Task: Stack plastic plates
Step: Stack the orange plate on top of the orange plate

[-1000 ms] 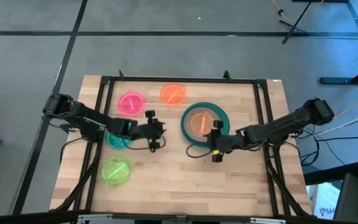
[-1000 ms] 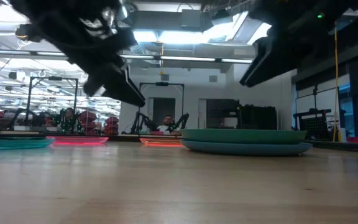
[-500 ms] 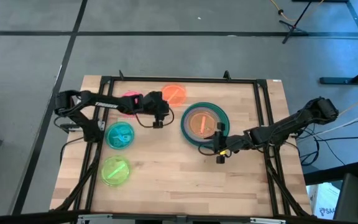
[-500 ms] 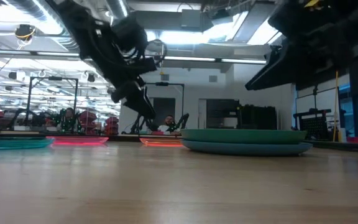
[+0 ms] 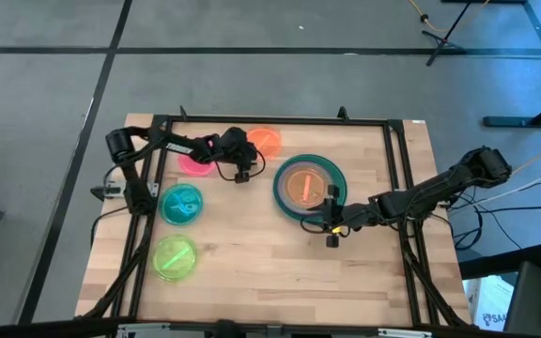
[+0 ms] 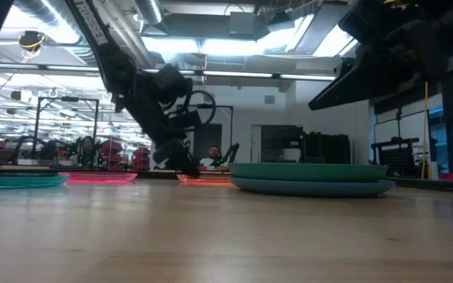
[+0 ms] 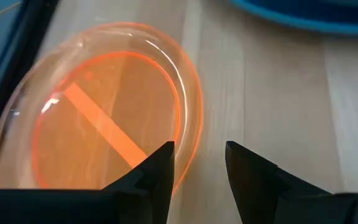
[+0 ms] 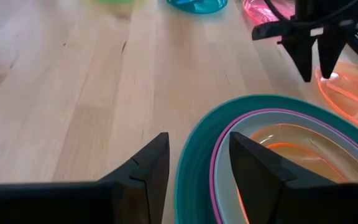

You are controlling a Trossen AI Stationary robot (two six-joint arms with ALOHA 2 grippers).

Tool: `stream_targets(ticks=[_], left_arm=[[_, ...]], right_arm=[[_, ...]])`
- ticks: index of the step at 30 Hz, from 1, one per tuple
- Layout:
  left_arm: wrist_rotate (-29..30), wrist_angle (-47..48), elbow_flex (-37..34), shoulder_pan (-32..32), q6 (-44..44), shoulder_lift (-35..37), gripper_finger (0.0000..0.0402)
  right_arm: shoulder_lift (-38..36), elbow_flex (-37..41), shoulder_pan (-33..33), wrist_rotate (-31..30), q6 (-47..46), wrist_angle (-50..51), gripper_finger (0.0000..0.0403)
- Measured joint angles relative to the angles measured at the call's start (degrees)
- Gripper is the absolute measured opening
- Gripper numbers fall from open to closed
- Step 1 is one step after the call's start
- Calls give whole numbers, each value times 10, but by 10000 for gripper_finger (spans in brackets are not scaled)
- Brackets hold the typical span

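A stack of large plates (image 5: 310,186) sits right of the table's middle: blue at the bottom, then dark green, magenta and grey-green, with a small orange plate on top. A second small orange plate (image 7: 104,130) lies flat near the far edge. My left gripper (image 7: 197,155) is open and low at this plate's near rim, one finger over the rim and one outside it. It also shows in the high view (image 5: 242,169). My right gripper (image 8: 197,149) hangs open above the table at the stack's near edge (image 8: 194,162). Pink (image 5: 193,161), teal (image 5: 182,204) and lime (image 5: 174,258) plates lie on the left.
A black frame (image 5: 270,120) runs along the table's edges. My left arm (image 5: 172,148) stretches over the pink plate. Bare wood (image 5: 270,263) shows along the near side between the lime plate and my right arm (image 5: 411,199).
My left gripper has swung from the table's middle, beside the teal plate, toward the far edge and has come down at the loose orange plate. The teal plate, covered by the arm before, now shows whole. My right gripper has drifted slightly toward the near edge.
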State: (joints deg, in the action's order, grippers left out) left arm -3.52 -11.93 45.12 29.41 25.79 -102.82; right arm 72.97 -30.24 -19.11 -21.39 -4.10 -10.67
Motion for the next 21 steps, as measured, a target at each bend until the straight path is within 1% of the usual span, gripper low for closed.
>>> stream_targets(ticks=[5,10,13,17,19,21], left_arm=[[-13,-12,0,14,4,-25,137],[-16,-14,1,20,-1,-28,129],[-19,-12,1,20,1,-28,100],[-16,-11,1,20,3,-28,39],[-4,-6,0,20,0,-22,12],[25,-3,0,14,-8,-14,7]], right_arm=[[0,0,0,-11,-1,-6,156],[0,0,0,-15,0,-14,156],[0,0,0,-15,3,-14,156],[0,0,0,-15,4,-13,156],[0,0,0,-15,5,-13,156],[0,0,0,-15,5,-13,156]])
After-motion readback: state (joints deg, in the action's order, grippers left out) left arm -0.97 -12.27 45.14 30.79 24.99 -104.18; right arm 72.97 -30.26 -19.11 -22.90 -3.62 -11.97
